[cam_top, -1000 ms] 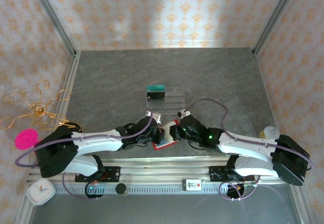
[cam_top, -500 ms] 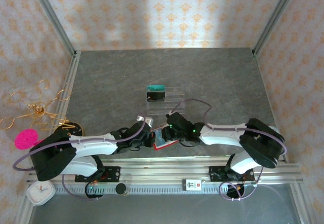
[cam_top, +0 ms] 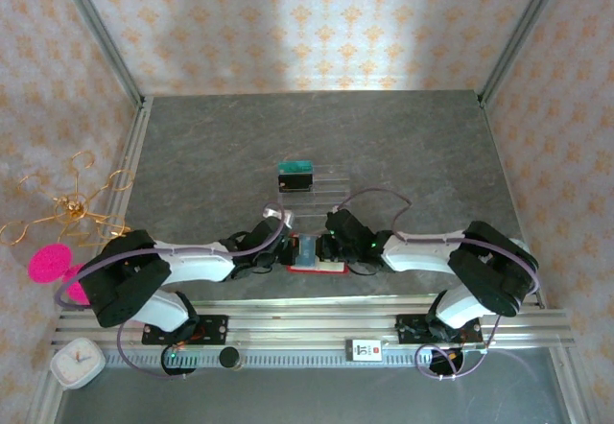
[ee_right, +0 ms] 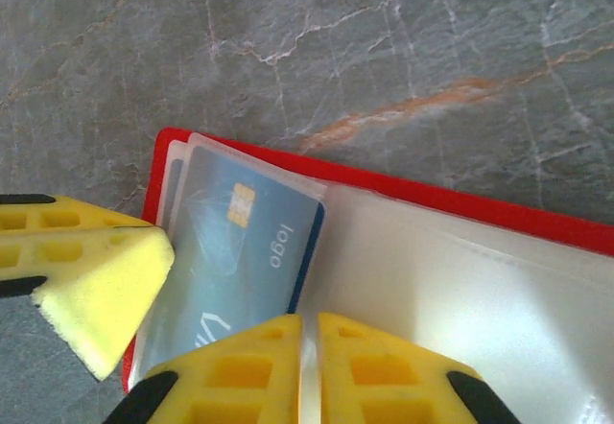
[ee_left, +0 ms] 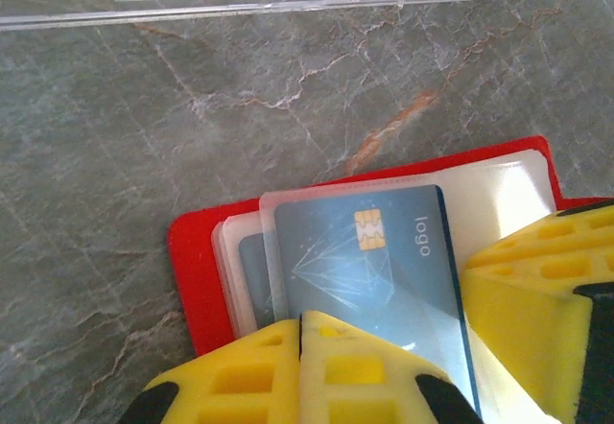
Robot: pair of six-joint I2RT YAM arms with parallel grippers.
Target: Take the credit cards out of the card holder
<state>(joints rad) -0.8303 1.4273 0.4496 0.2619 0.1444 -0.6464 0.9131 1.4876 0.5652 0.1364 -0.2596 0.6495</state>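
Note:
The red card holder (cam_top: 317,270) lies open near the table's front edge, pale pockets facing up. In the left wrist view a blue credit card (ee_left: 369,261) with a gold chip sits in a clear pocket of the holder (ee_left: 197,270), and a paler card (ee_left: 251,272) is tucked behind it. My left gripper (ee_left: 302,323) is shut, its tips over the blue card's near edge. In the right wrist view my right gripper (ee_right: 309,323) is slightly open over a pale pocket sheet of the holder (ee_right: 460,203), just right of the blue card (ee_right: 240,251). From above, the left gripper (cam_top: 281,259) and right gripper (cam_top: 333,249) flank the holder.
A clear compartmented tray (cam_top: 324,190) stands behind the holder, with a teal card (cam_top: 297,167) and a black card (cam_top: 295,181) at its left end. Off the table's left edge stand a gold wire rack (cam_top: 67,208), a pink disc (cam_top: 48,263) and a white clock (cam_top: 75,362).
The holder was raised and tilted between the grippers; now it lies flat and open. Both wrists have turned in over it, and the left gripper has closed fully.

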